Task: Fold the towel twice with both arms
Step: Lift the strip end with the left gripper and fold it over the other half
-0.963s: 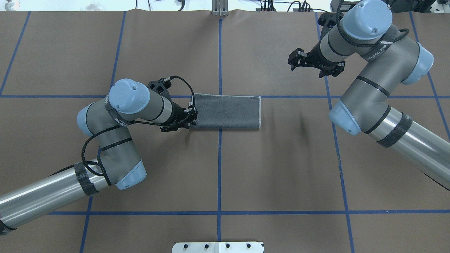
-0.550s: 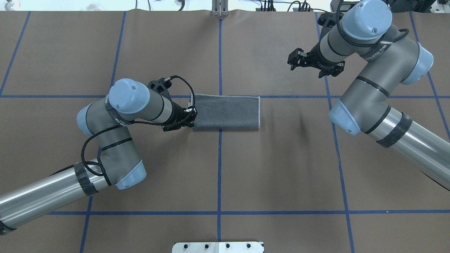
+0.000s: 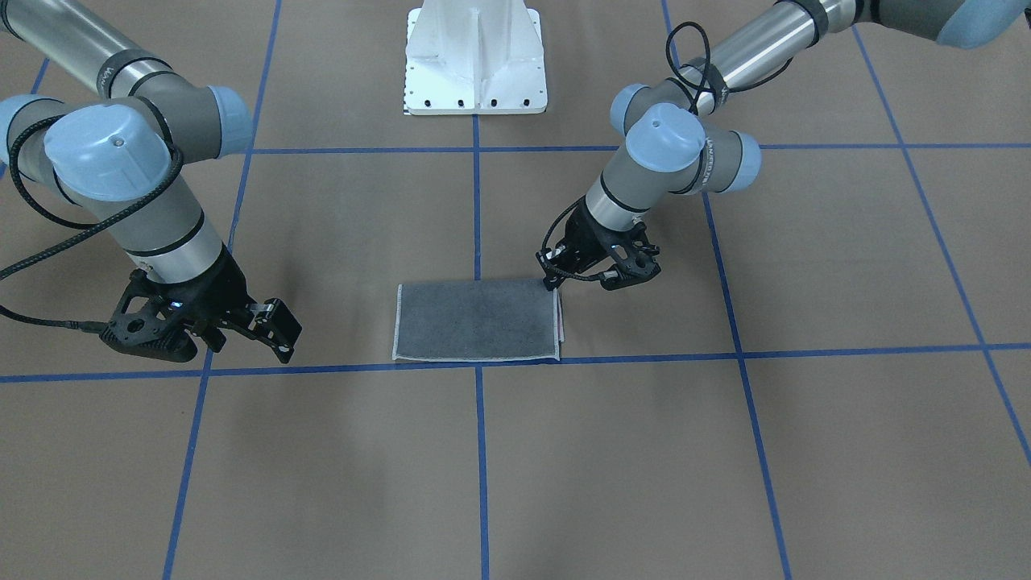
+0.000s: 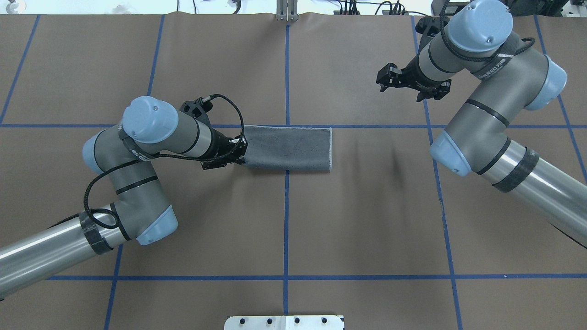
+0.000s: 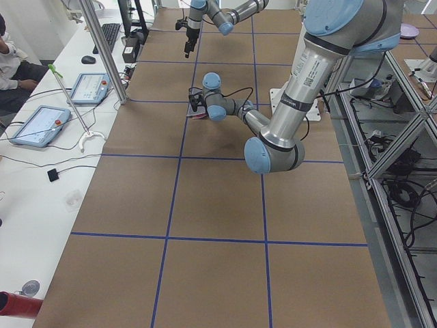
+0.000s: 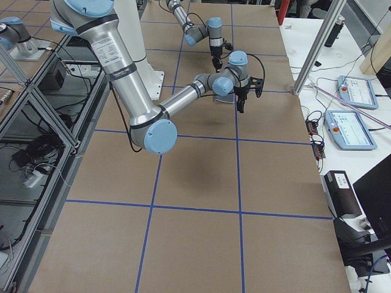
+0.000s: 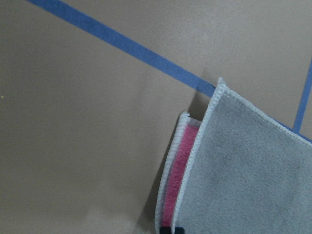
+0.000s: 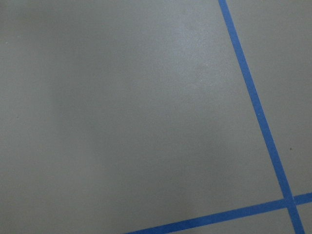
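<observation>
The towel (image 4: 289, 147) lies folded into a narrow strip, dark grey face up, near the table's middle; it also shows in the front view (image 3: 475, 320). My left gripper (image 4: 241, 153) is low at the strip's left end, shut on the towel's edge. In the left wrist view the grey top layer (image 7: 243, 170) lies over a pink layer (image 7: 183, 165), with the fingertips pinched at the bottom edge. My right gripper (image 4: 408, 87) hangs open and empty above bare table at the far right, well away from the towel; it also shows in the front view (image 3: 221, 342).
The table is covered in brown paper with a grid of blue tape lines (image 4: 286, 220). The white pedestal base (image 3: 475, 60) stands at the robot's side of the table. Tablets (image 5: 37, 126) lie on a side bench beyond the table edge.
My left arm has drawn back to the left, and the towel has slid a little left with it. The right arm has hardly moved.
</observation>
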`<action>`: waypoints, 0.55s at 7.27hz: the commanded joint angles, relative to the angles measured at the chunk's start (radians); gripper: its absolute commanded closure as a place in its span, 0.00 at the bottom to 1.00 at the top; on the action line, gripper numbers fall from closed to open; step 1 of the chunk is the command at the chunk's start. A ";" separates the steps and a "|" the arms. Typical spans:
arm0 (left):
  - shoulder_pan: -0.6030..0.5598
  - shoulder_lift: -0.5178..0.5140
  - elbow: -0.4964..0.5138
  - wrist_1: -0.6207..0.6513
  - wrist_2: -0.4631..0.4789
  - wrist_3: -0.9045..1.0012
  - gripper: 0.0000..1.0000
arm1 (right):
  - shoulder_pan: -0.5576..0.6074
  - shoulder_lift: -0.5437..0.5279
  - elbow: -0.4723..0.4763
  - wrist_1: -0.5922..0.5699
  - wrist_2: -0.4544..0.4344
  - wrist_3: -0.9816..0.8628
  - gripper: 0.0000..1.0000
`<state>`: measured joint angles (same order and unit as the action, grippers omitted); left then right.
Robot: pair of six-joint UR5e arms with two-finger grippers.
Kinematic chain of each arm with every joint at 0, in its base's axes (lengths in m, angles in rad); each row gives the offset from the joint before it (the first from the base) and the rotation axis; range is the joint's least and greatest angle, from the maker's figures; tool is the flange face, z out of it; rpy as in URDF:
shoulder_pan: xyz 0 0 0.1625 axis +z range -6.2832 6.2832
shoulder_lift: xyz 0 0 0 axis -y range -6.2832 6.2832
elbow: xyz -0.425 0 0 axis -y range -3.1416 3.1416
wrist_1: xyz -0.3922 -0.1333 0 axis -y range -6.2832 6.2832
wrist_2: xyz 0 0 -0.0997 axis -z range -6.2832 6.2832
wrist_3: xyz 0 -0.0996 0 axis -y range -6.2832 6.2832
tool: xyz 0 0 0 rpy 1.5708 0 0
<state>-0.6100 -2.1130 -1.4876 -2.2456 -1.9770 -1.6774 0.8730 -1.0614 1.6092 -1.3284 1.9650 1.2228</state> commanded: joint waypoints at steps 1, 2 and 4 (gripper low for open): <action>-0.020 0.091 -0.069 0.000 -0.013 0.080 1.00 | 0.001 -0.002 -0.002 0.000 0.000 -0.002 0.00; -0.036 0.125 -0.089 0.000 -0.014 0.094 1.00 | 0.001 -0.002 0.001 0.000 0.000 -0.002 0.00; -0.050 0.146 -0.103 0.000 -0.014 0.096 1.00 | 0.001 -0.008 0.014 -0.002 0.000 -0.002 0.00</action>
<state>-0.6506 -1.9831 -1.5798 -2.2457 -1.9907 -1.5864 0.8743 -1.0646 1.6157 -1.3294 1.9650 1.2211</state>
